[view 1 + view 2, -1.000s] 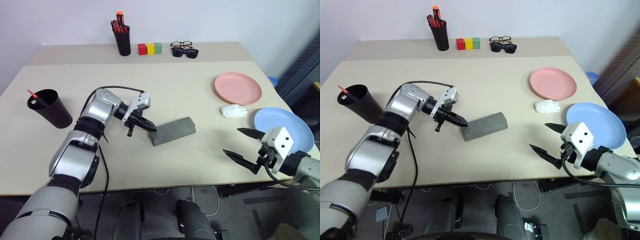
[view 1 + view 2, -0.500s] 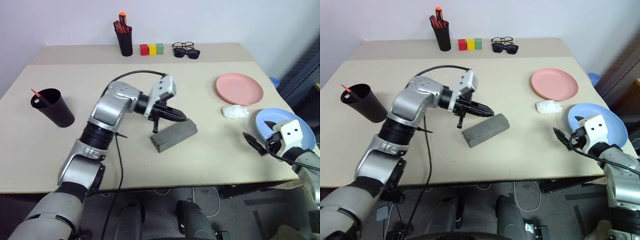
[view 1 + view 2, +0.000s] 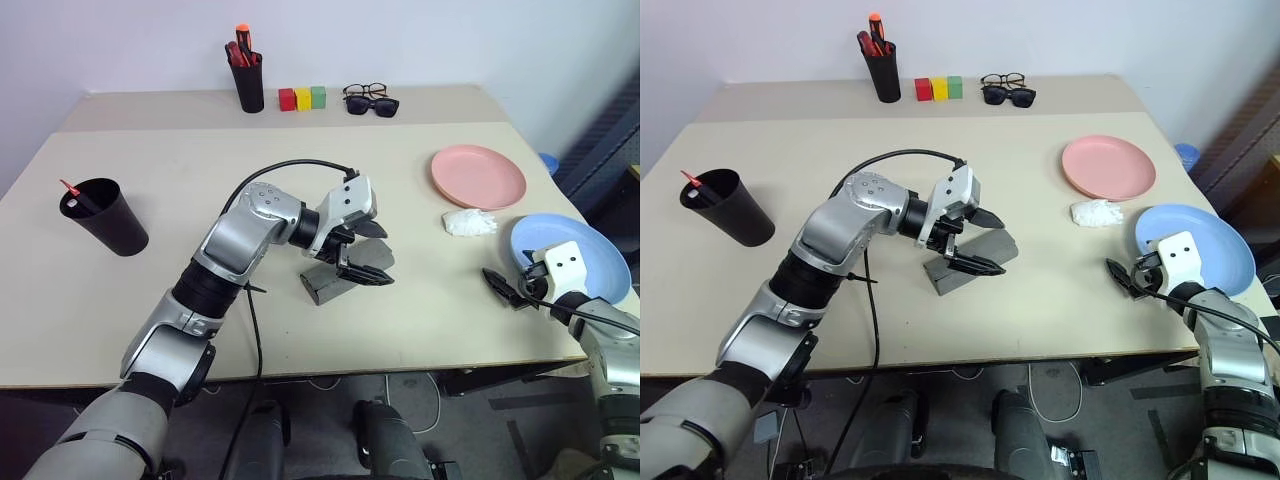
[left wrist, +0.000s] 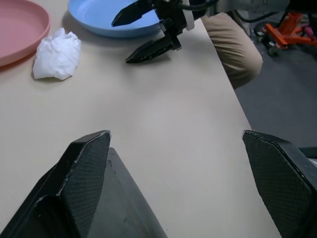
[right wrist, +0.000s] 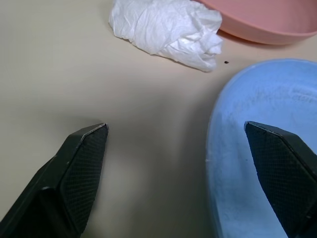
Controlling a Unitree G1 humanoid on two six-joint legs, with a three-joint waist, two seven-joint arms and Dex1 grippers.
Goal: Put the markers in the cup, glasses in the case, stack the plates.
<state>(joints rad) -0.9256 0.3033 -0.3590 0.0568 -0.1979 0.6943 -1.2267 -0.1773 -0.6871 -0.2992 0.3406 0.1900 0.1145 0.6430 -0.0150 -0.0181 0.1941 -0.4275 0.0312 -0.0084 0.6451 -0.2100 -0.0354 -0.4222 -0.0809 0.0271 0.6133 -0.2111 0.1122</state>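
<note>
The grey case (image 3: 322,287) lies shut at the table's middle. My left gripper (image 3: 370,253) is open wide over its right end, one finger behind it and one in front; in the left wrist view the case (image 4: 124,213) lies under one finger. The light blue plate (image 3: 578,252) sits at the right edge. My right gripper (image 3: 513,277) stands open at its near left rim (image 5: 213,148), one finger over the plate and one over the table. The pink plate (image 3: 478,176) lies behind it. The black cup (image 3: 103,215) at left holds a red marker (image 3: 69,189). The glasses (image 3: 362,90) rest at the back.
A crumpled white tissue (image 3: 467,222) lies between the two plates. Dark sunglasses (image 3: 372,105) sit in front of the glasses. At the back stand a black pen holder (image 3: 247,82) with red pens and three coloured blocks (image 3: 302,98). The table's right edge runs by the blue plate.
My left gripper swung right from the case's left end to over its right end and opened wide. My right gripper moved right and forward to the blue plate's rim.
</note>
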